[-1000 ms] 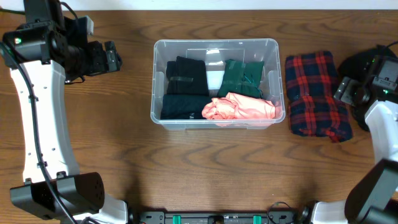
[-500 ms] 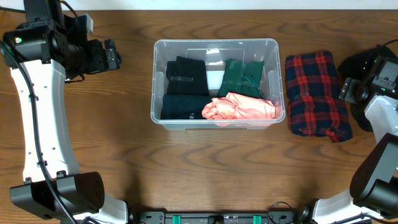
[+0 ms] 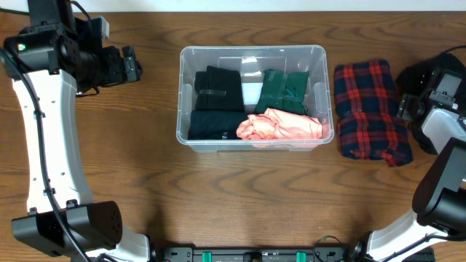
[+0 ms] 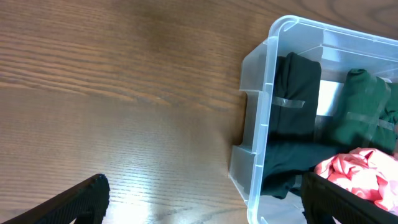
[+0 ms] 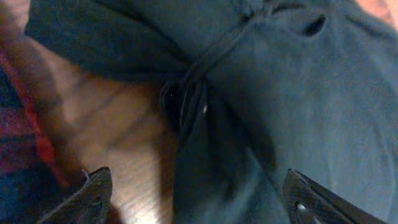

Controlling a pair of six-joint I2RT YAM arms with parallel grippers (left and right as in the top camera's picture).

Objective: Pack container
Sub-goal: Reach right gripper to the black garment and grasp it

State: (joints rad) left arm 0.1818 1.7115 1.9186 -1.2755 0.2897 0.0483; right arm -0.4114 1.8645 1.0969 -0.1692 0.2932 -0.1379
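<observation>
At the middle of the table (image 3: pixel 145 182), the container (image 3: pixel 218 49) lies with its long axis from 9 to 3 o'clock, folded clothes (image 3: pixel 218 109) inside. From the right gripper (image 5: pixel 198 198), fingers wide apart over a dark garment (image 5: pixel 280 93), it lies at 9 o'clock, with the plaid cloth (image 3: pixel 371 109) between. The left gripper (image 3: pixel 132 65), also wide, waits at the container's 10 o'clock, farther from the loose cloths.

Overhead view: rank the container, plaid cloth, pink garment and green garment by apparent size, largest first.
1. container
2. plaid cloth
3. pink garment
4. green garment
</observation>
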